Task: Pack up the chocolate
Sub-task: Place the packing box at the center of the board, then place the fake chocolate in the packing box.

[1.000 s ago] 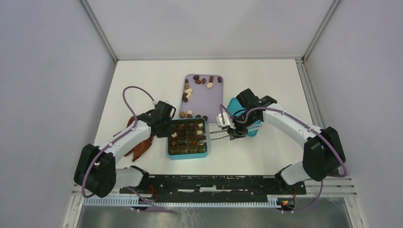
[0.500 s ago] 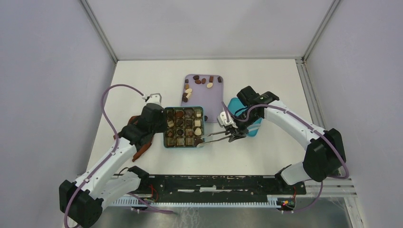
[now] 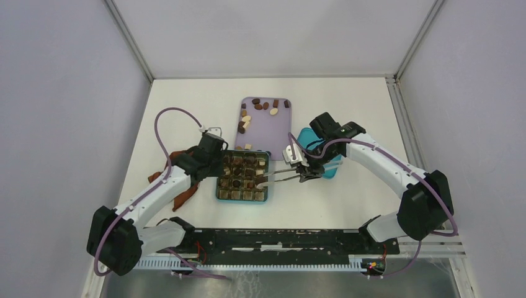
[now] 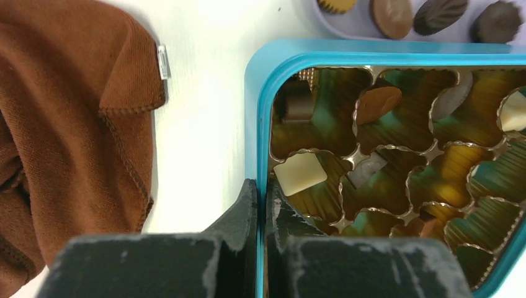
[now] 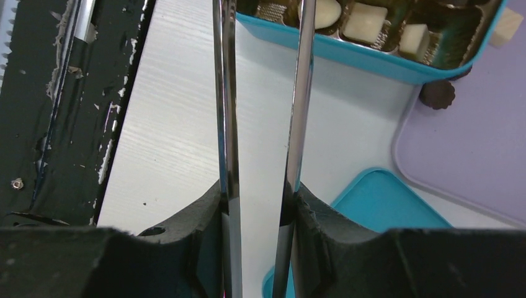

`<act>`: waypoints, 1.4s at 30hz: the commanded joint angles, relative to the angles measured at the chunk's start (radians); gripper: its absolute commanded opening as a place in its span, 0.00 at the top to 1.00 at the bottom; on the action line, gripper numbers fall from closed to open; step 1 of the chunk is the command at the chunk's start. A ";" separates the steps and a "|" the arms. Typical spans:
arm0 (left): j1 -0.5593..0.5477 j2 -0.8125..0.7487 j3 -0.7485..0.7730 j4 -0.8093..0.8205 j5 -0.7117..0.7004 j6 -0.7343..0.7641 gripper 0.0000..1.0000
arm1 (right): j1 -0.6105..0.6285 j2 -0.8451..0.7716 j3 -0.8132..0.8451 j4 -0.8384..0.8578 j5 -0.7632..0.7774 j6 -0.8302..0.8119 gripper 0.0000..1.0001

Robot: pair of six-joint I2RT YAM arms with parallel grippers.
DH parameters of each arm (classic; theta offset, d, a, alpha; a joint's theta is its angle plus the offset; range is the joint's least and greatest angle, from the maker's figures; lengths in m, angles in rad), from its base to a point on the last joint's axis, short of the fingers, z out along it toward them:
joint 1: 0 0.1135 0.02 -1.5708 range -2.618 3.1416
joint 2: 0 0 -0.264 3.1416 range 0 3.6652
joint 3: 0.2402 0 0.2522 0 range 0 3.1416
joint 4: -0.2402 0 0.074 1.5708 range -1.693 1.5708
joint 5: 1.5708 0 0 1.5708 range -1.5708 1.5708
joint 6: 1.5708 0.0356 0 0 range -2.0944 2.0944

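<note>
Left gripper (image 4: 262,186) pinches the teal box (image 4: 254,87) by its wall. Right gripper (image 5: 257,205) clamps tweezers (image 5: 224,93), tines apart at the box's right edge. Chocolate (image 4: 392,13) fills some box cells, more lies on the tray (image 3: 282,127) beyond it. It looks light, brittle, slick: nip each piece gently across its sides.

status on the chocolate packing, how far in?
Done: many cells of the teal box hold chocolates; some cells show empty in the left wrist view. In hand: left claw pinches the box wall; right claw holds tongs reaching the box's right edge, load not visible. Left: loose pieces on the purple tray.
</note>
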State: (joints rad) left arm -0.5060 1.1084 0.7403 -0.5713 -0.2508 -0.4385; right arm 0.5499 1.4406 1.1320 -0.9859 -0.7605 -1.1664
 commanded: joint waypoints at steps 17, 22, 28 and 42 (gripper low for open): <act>0.007 0.109 0.095 -0.027 0.015 -0.062 0.56 | 0.064 0.062 -0.037 0.073 0.177 0.057 0.97; 0.006 -0.060 0.077 0.022 0.062 -0.021 0.52 | 0.084 0.069 -0.051 0.082 0.212 0.059 0.96; 0.006 -0.304 -0.063 0.391 0.242 -0.011 0.24 | 0.097 0.098 -0.049 0.083 0.237 0.067 0.96; 0.006 -0.279 -0.134 0.691 0.278 0.000 0.12 | 0.098 0.118 -0.053 0.057 0.244 0.045 0.81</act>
State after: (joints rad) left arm -0.5014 0.8230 0.6094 0.0196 0.0051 -0.4664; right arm 0.6445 1.5616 1.0798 -0.9218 -0.5110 -1.1046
